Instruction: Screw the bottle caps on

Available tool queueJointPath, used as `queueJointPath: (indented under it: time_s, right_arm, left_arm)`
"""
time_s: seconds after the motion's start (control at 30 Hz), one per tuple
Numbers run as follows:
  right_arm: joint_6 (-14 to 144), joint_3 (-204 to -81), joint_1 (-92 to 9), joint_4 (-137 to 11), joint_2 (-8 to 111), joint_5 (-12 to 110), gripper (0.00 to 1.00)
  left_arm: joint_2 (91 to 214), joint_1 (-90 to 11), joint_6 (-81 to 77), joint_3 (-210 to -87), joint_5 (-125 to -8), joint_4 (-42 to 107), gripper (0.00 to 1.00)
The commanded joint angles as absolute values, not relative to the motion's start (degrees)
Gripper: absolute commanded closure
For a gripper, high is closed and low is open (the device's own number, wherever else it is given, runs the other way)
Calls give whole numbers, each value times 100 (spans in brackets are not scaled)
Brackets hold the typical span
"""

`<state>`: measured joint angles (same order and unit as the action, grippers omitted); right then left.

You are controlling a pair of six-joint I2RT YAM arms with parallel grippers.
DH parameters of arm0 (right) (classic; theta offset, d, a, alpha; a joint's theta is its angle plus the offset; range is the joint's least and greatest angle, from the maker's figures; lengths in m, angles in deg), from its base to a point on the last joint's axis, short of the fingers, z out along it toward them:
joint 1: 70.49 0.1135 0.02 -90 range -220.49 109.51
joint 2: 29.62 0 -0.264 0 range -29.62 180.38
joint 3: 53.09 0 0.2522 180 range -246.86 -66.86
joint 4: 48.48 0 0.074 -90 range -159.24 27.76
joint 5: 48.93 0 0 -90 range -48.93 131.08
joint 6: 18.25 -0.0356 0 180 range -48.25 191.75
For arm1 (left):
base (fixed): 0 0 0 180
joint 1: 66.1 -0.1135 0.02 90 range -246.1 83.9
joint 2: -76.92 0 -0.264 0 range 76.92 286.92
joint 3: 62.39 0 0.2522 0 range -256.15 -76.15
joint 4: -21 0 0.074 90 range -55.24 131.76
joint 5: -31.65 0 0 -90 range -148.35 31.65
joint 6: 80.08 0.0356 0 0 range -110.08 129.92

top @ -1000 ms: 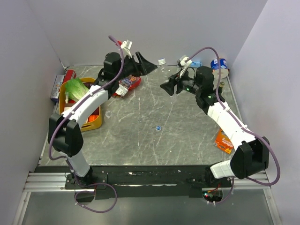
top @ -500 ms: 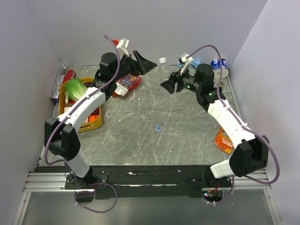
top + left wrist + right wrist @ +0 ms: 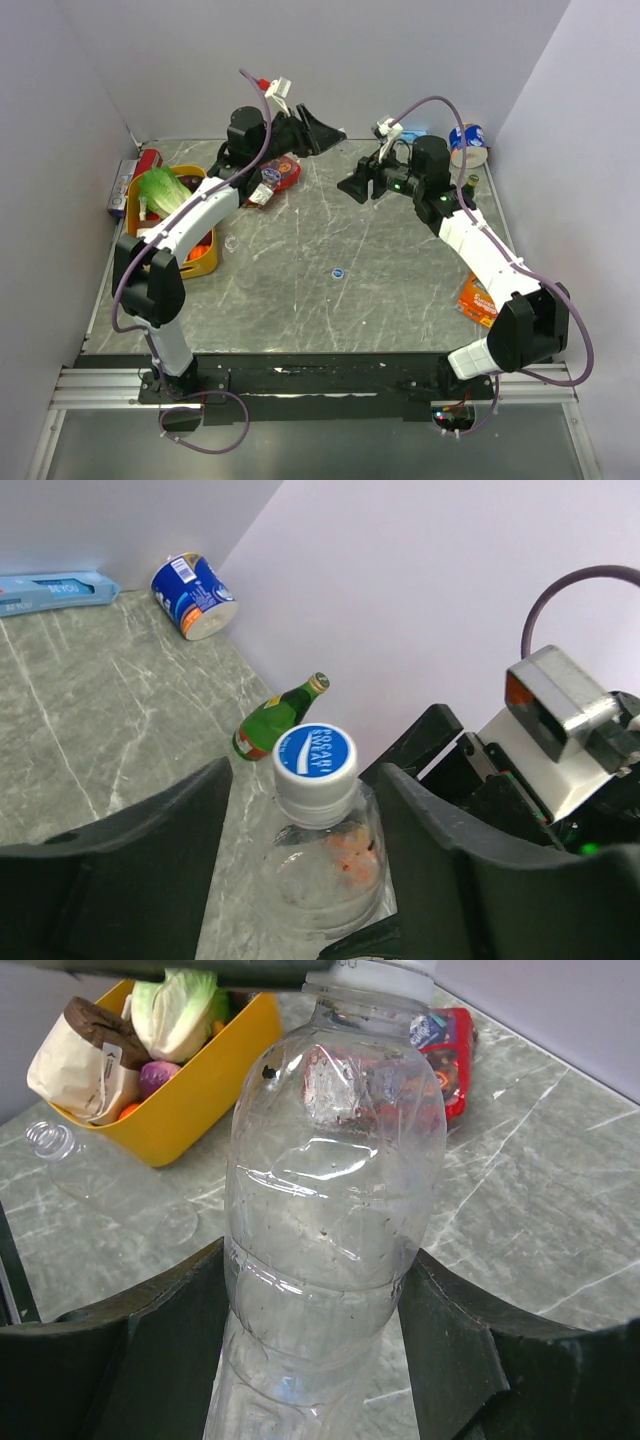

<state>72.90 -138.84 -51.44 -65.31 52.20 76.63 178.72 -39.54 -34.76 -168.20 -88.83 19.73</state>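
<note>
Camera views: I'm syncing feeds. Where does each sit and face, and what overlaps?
Top view: above and behind the bases, looking down at the table; left arm and right arm show.
Left wrist: on its arm, facing the cap on the bottle, between its fingers.
Right wrist: on its arm, facing the bottle's side and yellow basket, between its fingers.
Shared: both wrist views show one bottle.

Robot lab test cell, probably: plain panel walls (image 3: 400,60) box in marble-look table (image 3: 300,305) (aluminium mounting rail (image 3: 100,385) at near edge).

Yellow bin (image 3: 200,264) w/ lettuce (image 3: 163,190) left; green bottle (image 3: 277,719), blue tin (image 3: 193,595) far right.
</note>
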Motion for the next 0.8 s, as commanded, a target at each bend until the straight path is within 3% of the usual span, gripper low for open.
queueJointPath:
  time_s: [0.0, 0.1, 0.17, 0.2, 0.23, 0.3, 0.33, 0.4, 0.5, 0.77]
  right_arm:
    - [7368, -14262, -5071, -6338, 5264, 7764, 67]
    - [7368, -14253, -5071, -6320, 5317, 7764, 66]
    - [7377, -14253, -5054, -6338, 5343, 7799, 62]
    - [7482, -14253, -5062, -6382, 5361, 7834, 50]
    - [7561, -14262, -5062, -6460, 5352, 7860, 42]
    - [7815, -14306, -5062, -6908, 5317, 7782, 27]
    - [7878, -14306, -5132, -7057, 5213, 7677, 22]
    - [7922, -14218, -5273, -7445, 5046, 7588, 0]
    - [7782, -13718, -5720, -7367, 4466, 7562, 0]
    - [7843, -13067, -6258, -7507, 3525, 6999, 0]
  left_arm:
    - [17913, -3903, -3517, -17090, -9131, 1674, 39]
    - [17948, -3895, -3420, -17090, -9254, 1595, 52]
    - [18010, -3895, -3341, -17090, -9377, 1543, 67]
    - [18010, -3895, -3193, -17081, -9386, 1525, 75]
    - [18036, -3895, -3078, -17055, -9351, 1525, 89]
    - [18036, -3868, -2562, -17020, -9220, 1690, 97]
    - [18019, -3859, -2358, -16994, -9106, 1761, 99]
    - [17966, -3728, -1588, -16871, -8492, 2041, 99]
    - [17782, -3464, -734, -16327, -7481, 1869, 99]
    - [17851, -2815, 665, -14860, -5853, -547, 99]
